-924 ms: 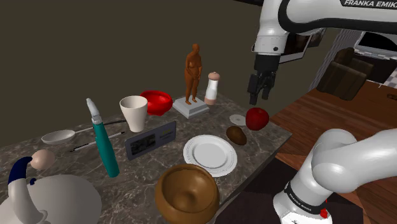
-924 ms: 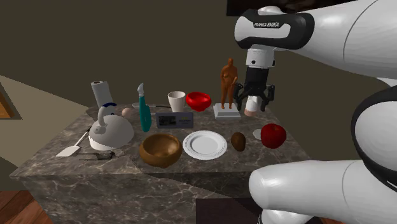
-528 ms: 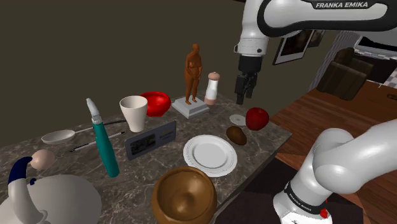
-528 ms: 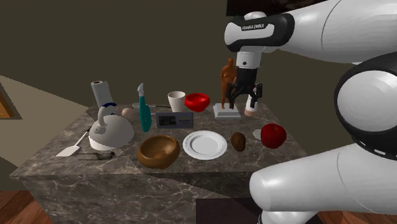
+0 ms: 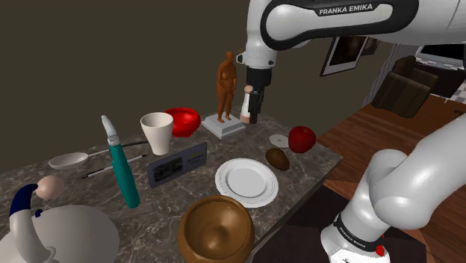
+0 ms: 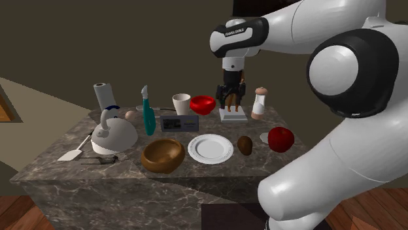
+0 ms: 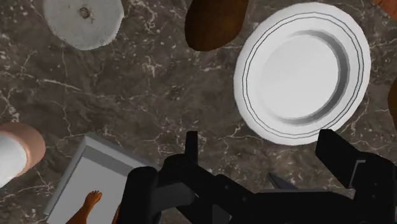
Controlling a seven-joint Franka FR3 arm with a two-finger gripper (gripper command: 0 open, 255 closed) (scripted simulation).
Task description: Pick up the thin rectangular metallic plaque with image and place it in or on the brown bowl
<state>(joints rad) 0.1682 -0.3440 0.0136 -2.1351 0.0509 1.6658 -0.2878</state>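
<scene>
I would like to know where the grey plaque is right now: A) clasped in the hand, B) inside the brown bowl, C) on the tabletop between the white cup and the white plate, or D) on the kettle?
C: the grey plaque stands on the tabletop between the white cup and white plate; the brown bowl is empty and the open hand hangs by the figurine.

This looks like a home. Below the hand (image 5: 252,117), a dark marble tabletop (image 5: 160,200) carries kitchen ware: a plate (image 5: 246,181), a cup (image 5: 157,132) and, well apart from the hand, a kettle (image 6: 114,134) and paper-towel roll (image 6: 101,96). Beyond the hand lie a wooden floor (image 5: 388,127), a brown armchair (image 5: 407,86) and a framed picture (image 5: 345,51).
</scene>
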